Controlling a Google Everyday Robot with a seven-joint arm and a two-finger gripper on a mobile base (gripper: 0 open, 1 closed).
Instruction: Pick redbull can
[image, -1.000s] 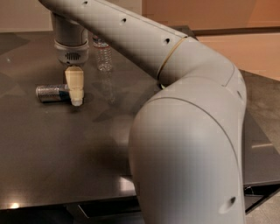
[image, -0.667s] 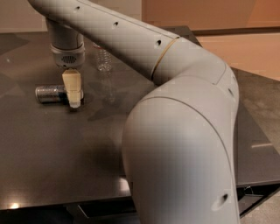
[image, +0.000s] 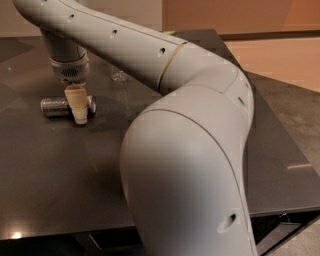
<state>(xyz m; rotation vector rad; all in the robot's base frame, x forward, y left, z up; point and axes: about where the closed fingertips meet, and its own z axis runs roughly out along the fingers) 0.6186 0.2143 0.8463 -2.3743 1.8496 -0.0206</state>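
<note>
The arm (image: 190, 150) hides much of the scene. Its elbow fills the middle and runs off the lower edge, and its upper end leaves at the top-left corner. The hand (image: 77, 107) hangs in front of the can (image: 54, 106), covering the can's middle, so only the two ends show. Whether the hand touches the can cannot be told, and the can's markings cannot be made out. Behind and to the right of the can, a bottle (image: 119, 76) shows only as a small clear patch under the arm. The worktop (image: 50, 175) is cut off left of the can, and much of it right of the can lies behind the arm.
</note>
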